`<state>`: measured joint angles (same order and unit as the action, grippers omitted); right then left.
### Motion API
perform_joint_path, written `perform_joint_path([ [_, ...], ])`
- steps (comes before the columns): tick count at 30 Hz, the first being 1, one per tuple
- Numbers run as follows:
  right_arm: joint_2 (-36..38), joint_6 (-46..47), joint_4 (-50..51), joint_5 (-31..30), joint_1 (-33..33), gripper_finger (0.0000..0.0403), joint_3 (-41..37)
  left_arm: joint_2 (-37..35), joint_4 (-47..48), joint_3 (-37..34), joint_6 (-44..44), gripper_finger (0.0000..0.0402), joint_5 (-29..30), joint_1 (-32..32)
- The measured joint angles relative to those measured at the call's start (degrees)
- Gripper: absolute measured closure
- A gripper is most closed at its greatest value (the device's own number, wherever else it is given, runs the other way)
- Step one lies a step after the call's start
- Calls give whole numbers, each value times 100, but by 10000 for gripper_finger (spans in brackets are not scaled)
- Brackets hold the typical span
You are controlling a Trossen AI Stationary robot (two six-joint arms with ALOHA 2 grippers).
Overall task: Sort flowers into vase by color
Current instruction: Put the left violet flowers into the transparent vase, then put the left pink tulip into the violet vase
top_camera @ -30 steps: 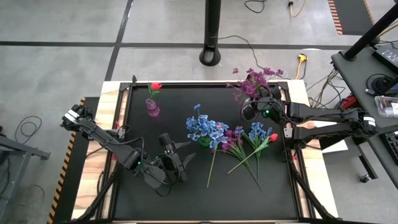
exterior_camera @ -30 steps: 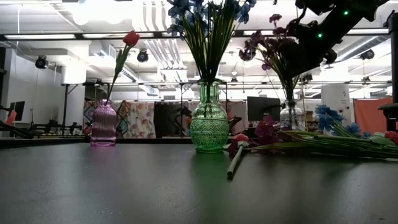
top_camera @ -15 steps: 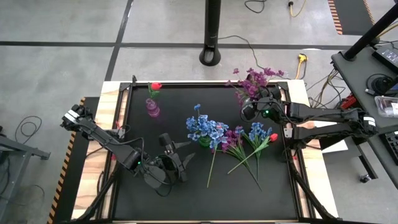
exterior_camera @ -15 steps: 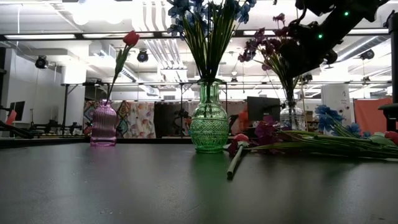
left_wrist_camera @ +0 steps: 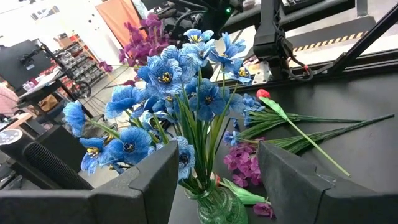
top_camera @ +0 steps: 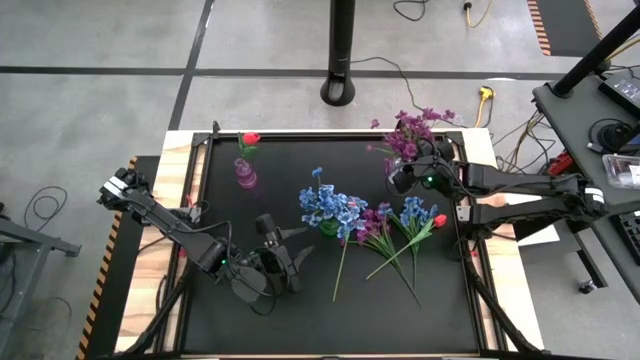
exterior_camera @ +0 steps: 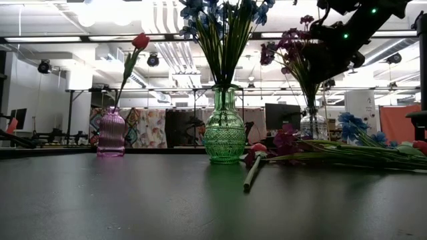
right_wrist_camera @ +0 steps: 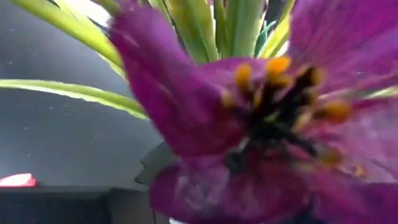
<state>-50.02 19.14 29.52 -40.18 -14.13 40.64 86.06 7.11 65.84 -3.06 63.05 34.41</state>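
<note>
While purple blossom (right_wrist_camera: pixel 249 124) fills the right wrist view, hiding whether the right gripper (top_camera: pixel 403 178) pinches, overhead shows the left gripper (top_camera: pixel 285 262) spread beside blue blooms (top_camera: pixel 330 207).

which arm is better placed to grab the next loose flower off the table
Left. Its gripper is open and free near the table's front, facing the blue bunch, with the loose flowers just past it. The right gripper is busy among the purple flowers at the back.

Right claw's fingers behind a blurred purple blossom (right_wrist_camera: pixel 249 118); clear vase (left_wrist_camera: pixel 217 208) cut off below.
</note>
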Motion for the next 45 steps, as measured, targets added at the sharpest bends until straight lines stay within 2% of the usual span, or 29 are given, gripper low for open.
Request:
perform_joint_path([
  [10, 38, 635, 945, 323, 148, 186, 201, 0, 39, 0, -325, 200, -23, 0],
  [12, 79, 747, 1127, 332, 243, 185, 201, 0, 38, 0, -512, 200, -219, 0],
  [15, 180, 928, 1386, 330, 424, 187, 201, 0, 169, 58, -804, 200, -873, 20],
  [18, 318, 1076, 1555, 330, 640, 188, 201, 2, 729, 261, -1550, 200, -1724, 44],
  [21, 457, 1105, 1564, 467, 850, 188, 201, 33, 1536, 404, -2865, 200, -2379, 46],
  [24, 582, 1170, 1564, 731, 1030, 188, 201, 296, 1978, 384, -3874, 200, -2498, 123],
  [26, 627, 1266, 1567, 793, 1162, 188, 201, 616, 2074, 367, -4038, 200, -2503, 173],
  [35, 604, 1552, 1541, 918, 1834, 188, 201, 2435, 613, 365, -4132, 201, -2095, -12],
  [42, 572, 1585, 1469, 902, 2092, 188, 201, 3327, -1302, 365, -3962, 220, -1716, -468],
  [45, 562, 1585, 1471, 894, 2142, 188, 201, 3643, -1820, 372, -4010, 230, -1726, -572],
])
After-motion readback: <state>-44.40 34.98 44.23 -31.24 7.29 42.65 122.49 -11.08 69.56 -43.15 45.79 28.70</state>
